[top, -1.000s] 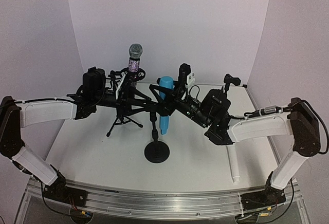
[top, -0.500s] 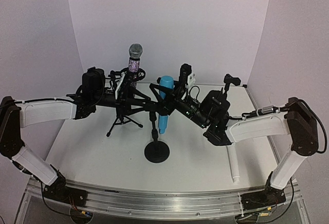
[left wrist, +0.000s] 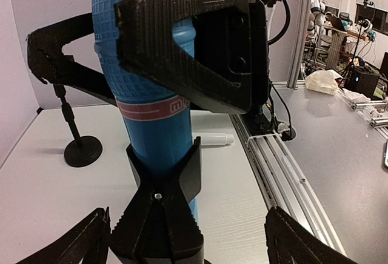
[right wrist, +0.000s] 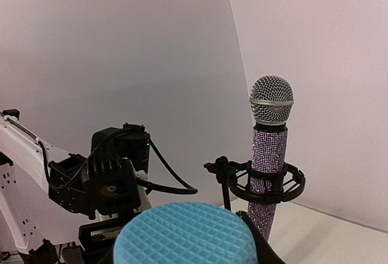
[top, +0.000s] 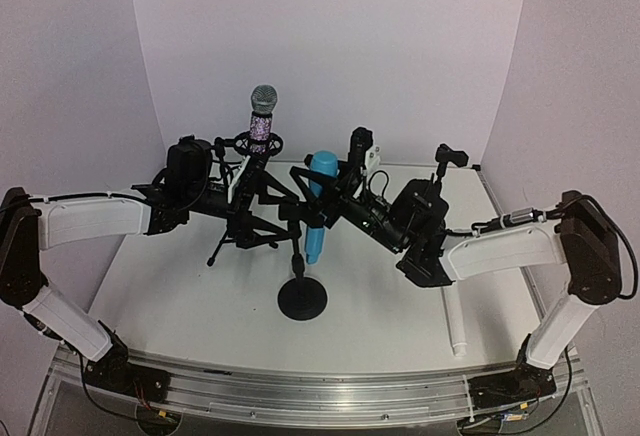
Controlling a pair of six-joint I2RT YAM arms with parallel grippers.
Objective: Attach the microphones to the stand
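The light blue microphone [top: 316,208] stands upright, with my right gripper [top: 332,196] shut on its upper body; one right finger [left wrist: 188,40] crosses it in the left wrist view. Below that finger, the black spring clip [left wrist: 160,185] of the round-based stand [top: 302,299] is clamped around the blue body [left wrist: 151,64]. My left gripper [left wrist: 188,221] is open, its fingertips [left wrist: 85,237] wide apart on either side of the clip's handles. The glittery purple microphone [top: 262,128] sits in a ring mount on a tripod stand [top: 240,236]. The white microphone [top: 455,321] lies on the table at right.
A third small stand [top: 445,161] with a bare clip is at the back right, also seen as a round-based stand [left wrist: 82,152] in the left wrist view. The table's metal rail [top: 320,391] runs along the near edge. Both arms crowd the centre.
My left gripper's jaws have opened wide off the clip's handles, and the clip now grips the blue microphone. The stand's base shifted slightly nearer. The right gripper keeps its hold.
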